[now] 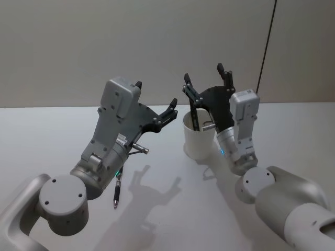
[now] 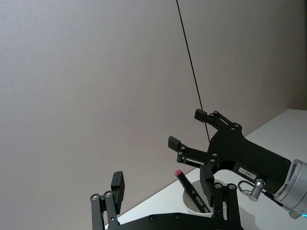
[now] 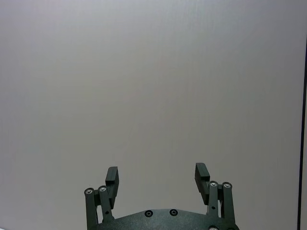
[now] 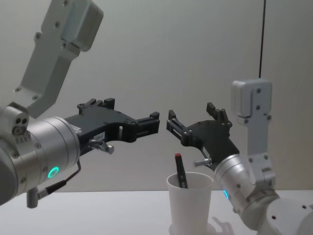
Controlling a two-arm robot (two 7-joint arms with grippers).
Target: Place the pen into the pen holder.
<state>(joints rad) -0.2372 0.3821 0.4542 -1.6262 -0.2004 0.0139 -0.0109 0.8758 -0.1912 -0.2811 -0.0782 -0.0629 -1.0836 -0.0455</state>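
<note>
The pen (image 4: 180,170) stood tilted inside the pen holder (image 4: 190,208) at the lower middle of the chest view, its red end poking up above the rim. In the head view the holder sat on the white table (image 1: 52,125), just right of centre. The right gripper (image 1: 204,74) hung just above and behind the holder, fingers spread wide and gripping nothing, its tips aimed up at the plain wall (image 1: 78,42). The left gripper (image 1: 155,94) was raised off the table left of the holder, also spread and empty. In the chest view the two grippers' tips faced each other above the holder, near but apart. A thin black cable (image 1: 267,47) ran down the wall at upper right.
</note>
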